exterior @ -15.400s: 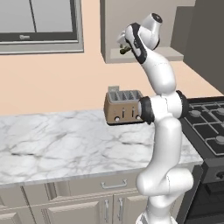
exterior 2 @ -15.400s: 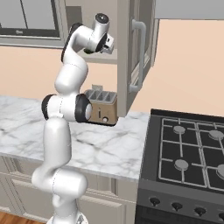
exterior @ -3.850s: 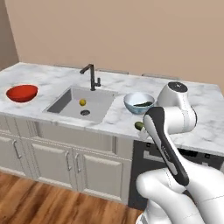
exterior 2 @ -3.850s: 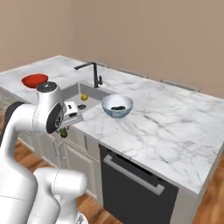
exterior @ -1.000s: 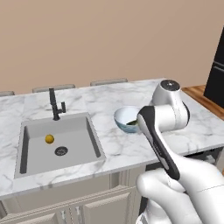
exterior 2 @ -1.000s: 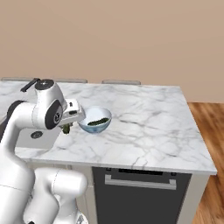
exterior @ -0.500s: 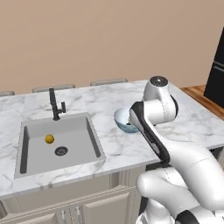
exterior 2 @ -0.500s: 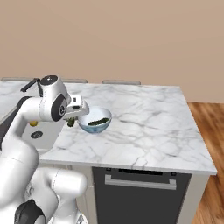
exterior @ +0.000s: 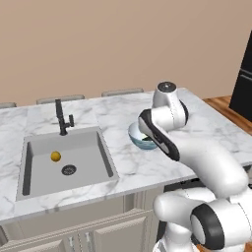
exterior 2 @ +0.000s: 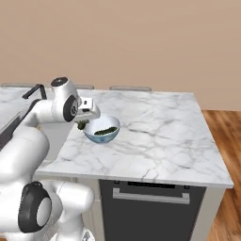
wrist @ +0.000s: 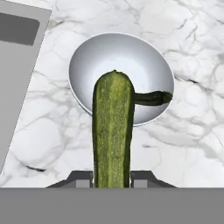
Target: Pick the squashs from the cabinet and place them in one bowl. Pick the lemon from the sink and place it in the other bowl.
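counter [exterior 2: 155, 136] white marble | wall tan | claw [wrist: 112, 177] gripping squash [wrist: 113, 131]

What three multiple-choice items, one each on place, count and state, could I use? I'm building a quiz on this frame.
1. Where is the lemon?
A. in the sink
B. in the bowl
C. on the counter

2. How many squashes lie in the bowl?
A. none
B. one
C. two

3. What is the gripper doing?
A. standing open
B. shut on nothing
C. shut on a squash

Answers:
1 A, the yellow ball sits beside the drain.
2 B, one dark squash lies against the bowl's wall.
3 C, a held squash rises between the fingers, above the bowl.
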